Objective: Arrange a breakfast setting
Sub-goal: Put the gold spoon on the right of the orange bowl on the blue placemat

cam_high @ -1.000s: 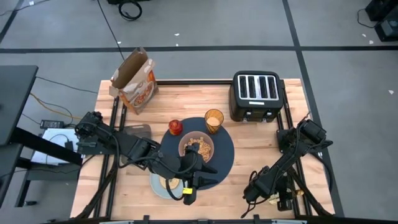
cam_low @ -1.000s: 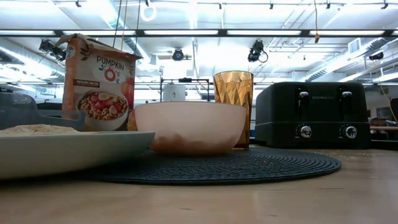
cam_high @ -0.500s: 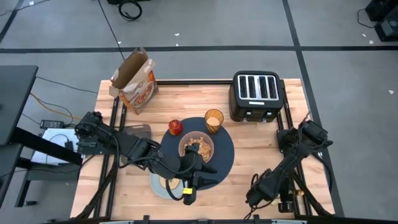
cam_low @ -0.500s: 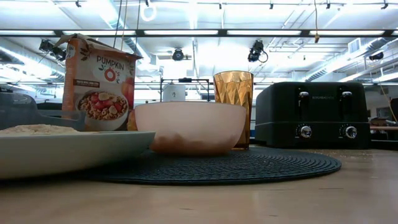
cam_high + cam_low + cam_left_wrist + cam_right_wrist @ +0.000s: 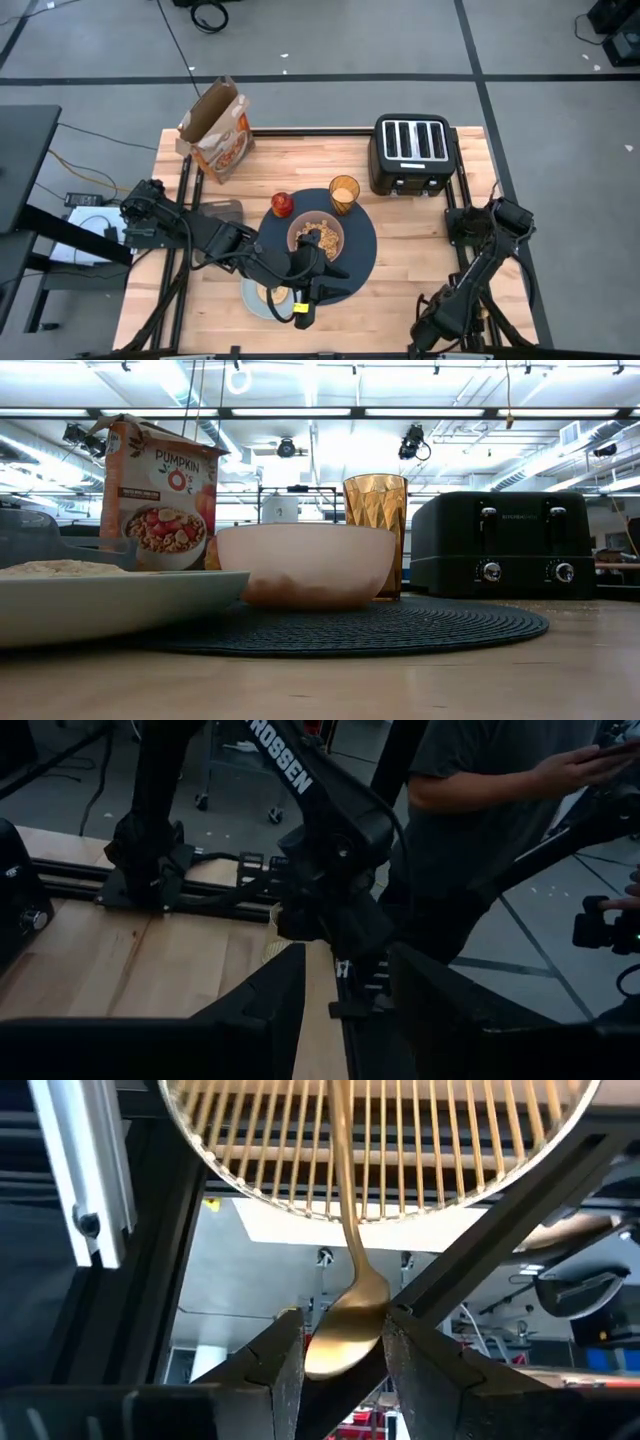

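Note:
The navy placemat (image 5: 362, 252) lies mid-table. On it stand the pink bowl (image 5: 316, 237) with cereal and the amber cup (image 5: 343, 192). The red apple (image 5: 282, 204) sits at the mat's far left rim. The blue-grey plate (image 5: 254, 300) with the bagel (image 5: 268, 293) rests at the mat's near left. My left gripper (image 5: 338, 281) is part open over the mat's near edge. My right gripper (image 5: 343, 1355) is at the table's near right corner, part open around the gold spoon (image 5: 345, 1260). The spoon's handle runs away along a round gold wire rack (image 5: 450, 1170). My right gripper has the spoon's bowl (image 5: 322, 1342) between its two fingers, one finger at each side edge of the bowl. The fingers lie along the spoon, and the handle (image 5: 342, 1170) points away from them across the wire rack. What the spoon rests on is not plain.
The black toaster (image 5: 411, 152) stands at the far right. An open cereal box (image 5: 218, 128) stands at the far left, with a grey container (image 5: 224, 210) nearer. A person (image 5: 470, 820) stands beyond the table's right side. Frame bars (image 5: 500, 1230) surround the right gripper.
My right arm has swung toward the table's near edge, down to the near right corner. My left arm and everything on the table have stayed still.

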Tool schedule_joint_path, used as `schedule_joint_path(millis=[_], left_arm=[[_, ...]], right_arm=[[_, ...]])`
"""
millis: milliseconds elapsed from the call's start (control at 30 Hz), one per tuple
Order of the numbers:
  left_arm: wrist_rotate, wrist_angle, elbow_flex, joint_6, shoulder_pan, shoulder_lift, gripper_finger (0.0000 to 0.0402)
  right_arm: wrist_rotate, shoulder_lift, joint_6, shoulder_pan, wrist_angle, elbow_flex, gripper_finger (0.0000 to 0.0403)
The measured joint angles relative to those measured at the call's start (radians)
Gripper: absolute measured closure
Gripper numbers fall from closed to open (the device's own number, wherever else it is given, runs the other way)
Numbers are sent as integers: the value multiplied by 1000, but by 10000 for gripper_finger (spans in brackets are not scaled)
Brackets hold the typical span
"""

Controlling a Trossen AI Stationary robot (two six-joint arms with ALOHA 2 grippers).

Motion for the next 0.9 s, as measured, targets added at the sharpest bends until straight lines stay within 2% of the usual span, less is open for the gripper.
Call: schedule_joint_path(millis=[167, 333, 433, 567, 800, 900], left_arm=[[0, 0, 0, 0, 1, 0, 251], [0, 0, 0, 0, 1, -1, 251], [0, 0, 0, 0, 1, -1, 251], [0, 0, 0, 0, 1, -1, 251], [0, 1, 0, 0, 1, -1, 251], [0, 0, 0, 0, 0, -1, 251]], right_arm=[[16, 0, 66, 26, 0, 1, 261], [96, 0, 109, 35, 0, 1, 270], [98, 0, 115, 35, 0, 1, 281], [97, 0, 116, 35, 0, 1, 309], [70, 0, 111, 34, -1, 1, 385], [59, 0, 97, 33, 2, 1, 387]])
